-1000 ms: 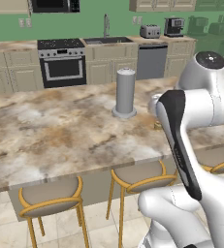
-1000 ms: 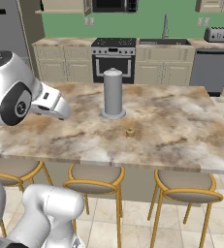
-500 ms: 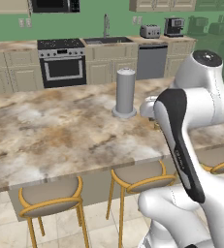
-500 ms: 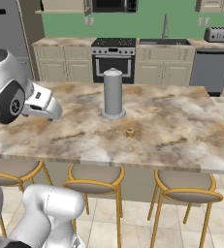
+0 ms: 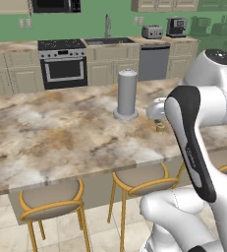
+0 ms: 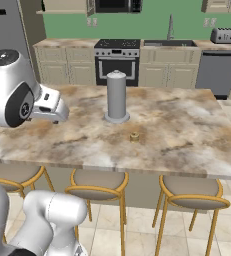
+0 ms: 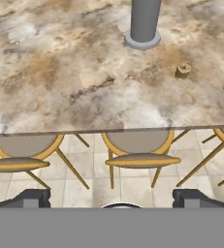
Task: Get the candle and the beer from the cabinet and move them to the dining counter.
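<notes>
Marbled stone of the dining counter [image 6: 187,130] is carrying the candle [image 6: 134,136], which is sitting upright near a grey canister [image 6: 117,96], but no part of the job looks done. The gripper [image 7: 114,198] is hanging open and empty over the stools [image 7: 140,150], holding nothing. I judge the beer is yet to be brought over.

We see the counter [image 5: 61,133] from both rear sides; our hand camera looks down over its near edge.
</notes>
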